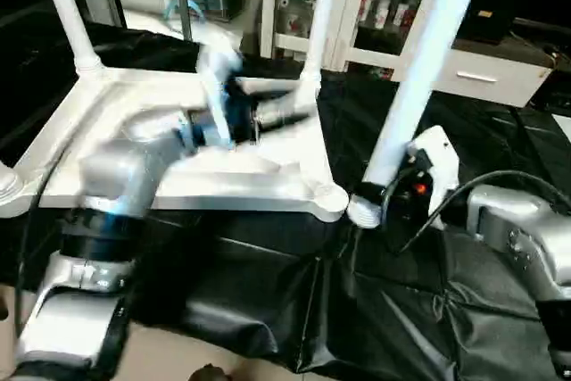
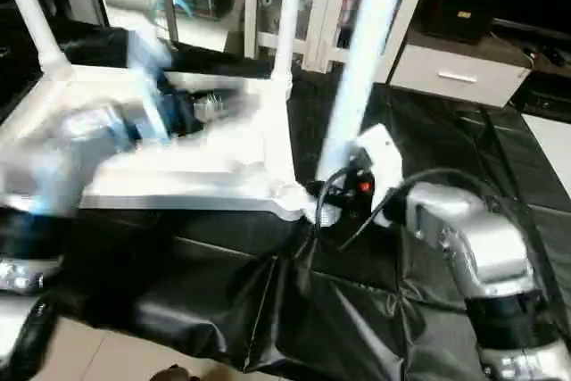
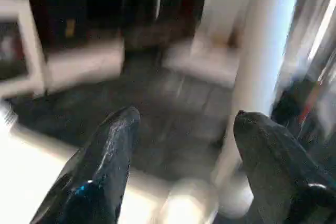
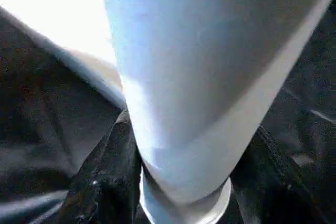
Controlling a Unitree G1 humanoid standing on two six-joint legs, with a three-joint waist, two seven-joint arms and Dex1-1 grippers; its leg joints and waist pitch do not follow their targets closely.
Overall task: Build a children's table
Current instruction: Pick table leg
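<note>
Right gripper clamps leg near base; seat squarely into near-right socket. Left gripper open, empty.

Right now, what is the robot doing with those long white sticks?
It is building a little table. The white tabletop lies upside down on a black-covered work table. Two legs already stand up in the far corners. The right gripper is shut on another leg, holding it upright just beside the near corner socket, not in it yet. The left gripper is open with nothing in it, above the tabletop.
</note>
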